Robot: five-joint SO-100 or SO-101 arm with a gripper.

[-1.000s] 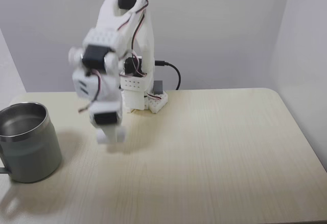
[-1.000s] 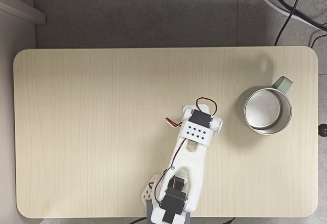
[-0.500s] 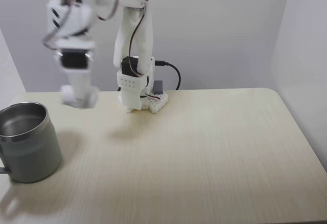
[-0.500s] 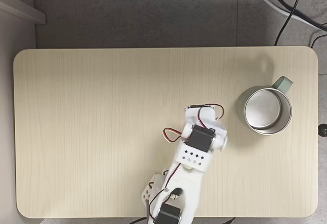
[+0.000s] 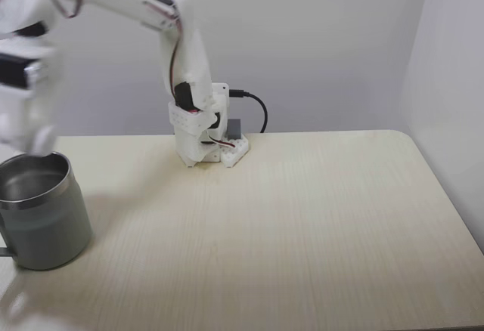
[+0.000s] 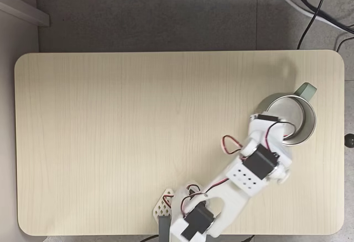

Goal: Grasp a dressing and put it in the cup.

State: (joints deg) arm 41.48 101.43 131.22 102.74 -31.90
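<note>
Front fixed view: white arm (image 5: 128, 2) stretched from its base (image 5: 204, 138) at the back edge of the table (image 5: 302, 225) out toward the left side of the picture. Gripper (image 5: 30, 138) blurred by motion, hanging just above the back rim of the steel cup (image 5: 39, 210). Cannot tell whether the fingers are spread or pressed together, nor whether anything sits between them. Cup standing upright near the left front corner of the table in this view, mouth open upward, inside wall shiny, part of the handle at the picture's left edge.

Top-down fixed view: arm (image 6: 238, 184) running from its base (image 6: 188, 225) at the lower table edge up and to the right, wrist end (image 6: 265, 126) overlapping the lower-left part of the cup rim. Cup (image 6: 301, 123) near the right edge of the table (image 6: 110, 142), pale green handle (image 6: 305, 90) pointing up and to the right. Red and black servo wires looping beside the wrist. Gripper tips hidden under the arm's own body here.

Dressing: not made out in either fixed view; table surface around the cup bare light wood. Cannot tell whether it is in the gripper or in the cup.

Black cable (image 5: 257, 108) trailing from the base toward the back wall in the front view; more black cables (image 6: 315, 4) on the grey floor beyond the table in the top-down view
</note>
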